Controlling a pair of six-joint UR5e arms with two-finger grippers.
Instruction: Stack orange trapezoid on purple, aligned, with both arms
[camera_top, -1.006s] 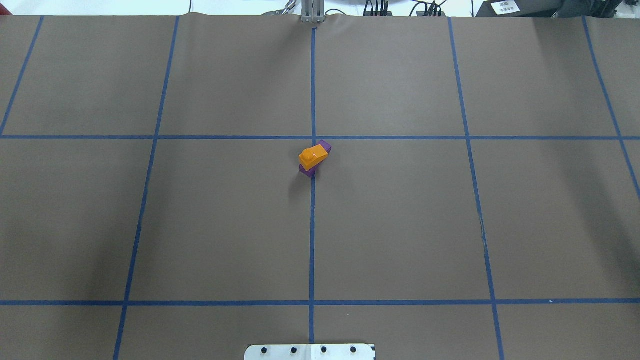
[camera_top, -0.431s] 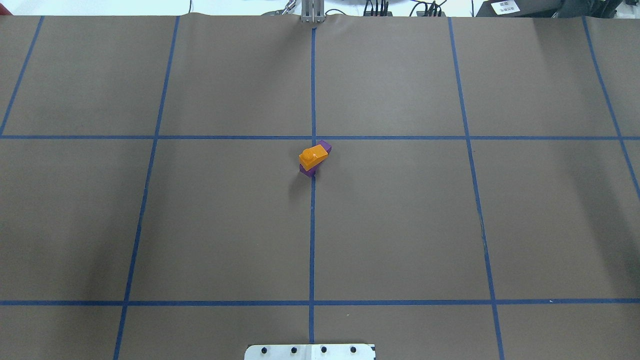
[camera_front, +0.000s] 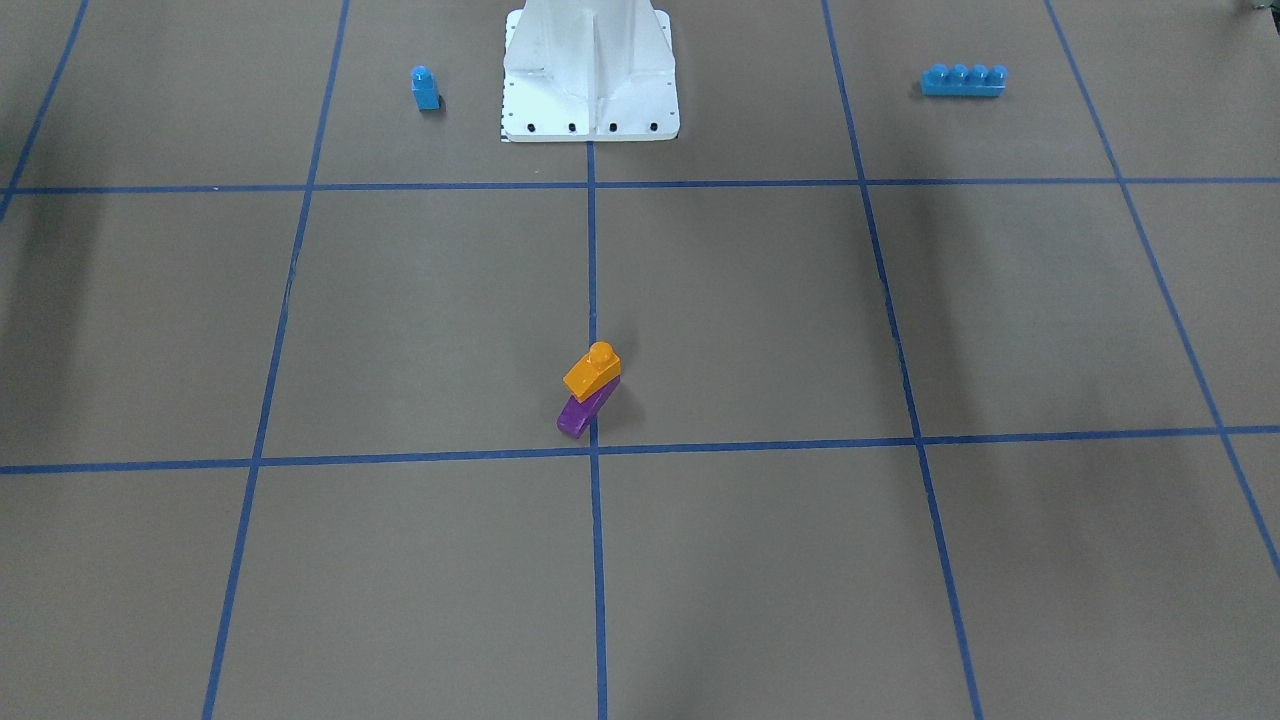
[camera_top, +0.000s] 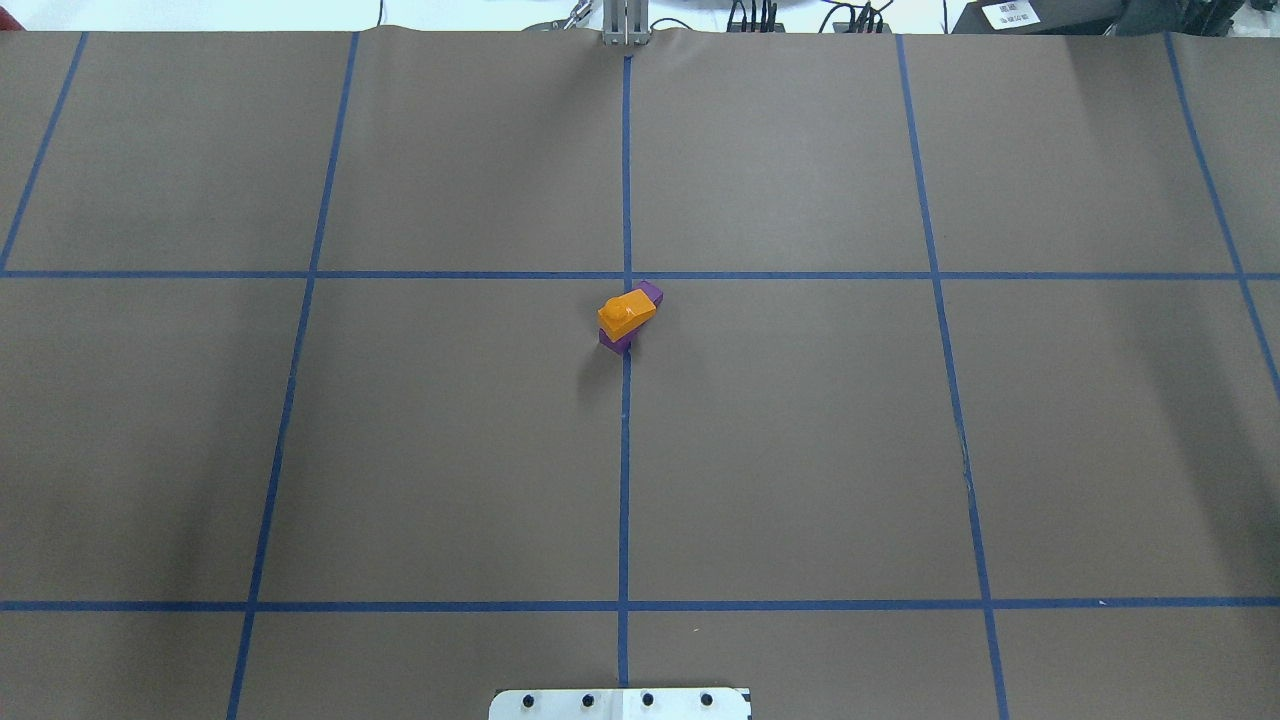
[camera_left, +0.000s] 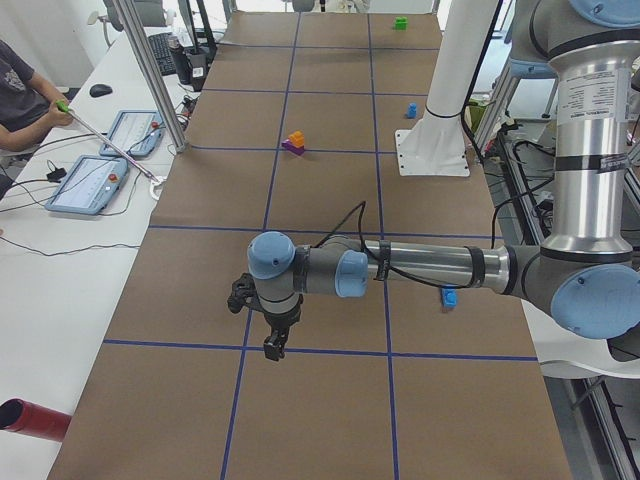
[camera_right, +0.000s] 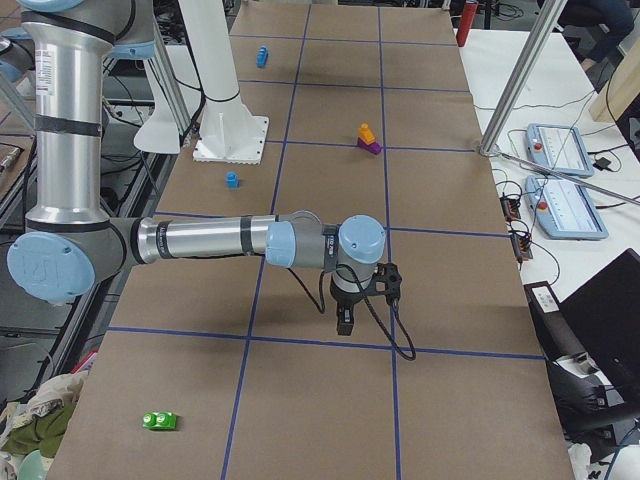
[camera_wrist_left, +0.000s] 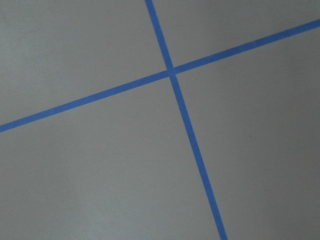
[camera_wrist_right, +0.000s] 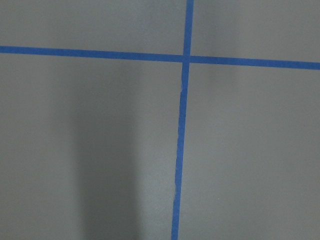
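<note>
Brown paper crossed by blue tape lines (camera_front: 591, 260) covers the table (camera_front: 980, 310). In the front-facing view we see the orange trapezoid (camera_front: 592, 372) sitting on the purple brick (camera_front: 578, 412) near the table's middle, right on a lengthwise tape line, and the purple brick's near end sticks out from under it. At the far edge a small blue single-stud brick (camera_front: 425, 88) and a long blue four-stud brick (camera_front: 963, 80) stand on either side of the white robot base (camera_front: 590, 70), well apart from the orange trapezoid. From overhead we find the orange trapezoid stud-up and turned a little against the purple brick, whose two ends show past it. In the exterior left view the left arm (camera_left: 430, 268) stretches low across the table. Its left gripper (camera_left: 273, 345) points down over a tape line, well apart from the orange trapezoid, and we cannot tell whether its fingers are spread or pressed together. In the exterior right view the right arm (camera_right: 200, 240) reaches out the same way. Its right gripper (camera_right: 343, 322) hangs well above the paper near a tape line, far from the orange trapezoid, and there too we cannot tell how the fingers stand. A small green brick (camera_right: 159, 420) lies near that view's lower left. Both wrist views give us only brown paper and two crossing tape lines.
</note>
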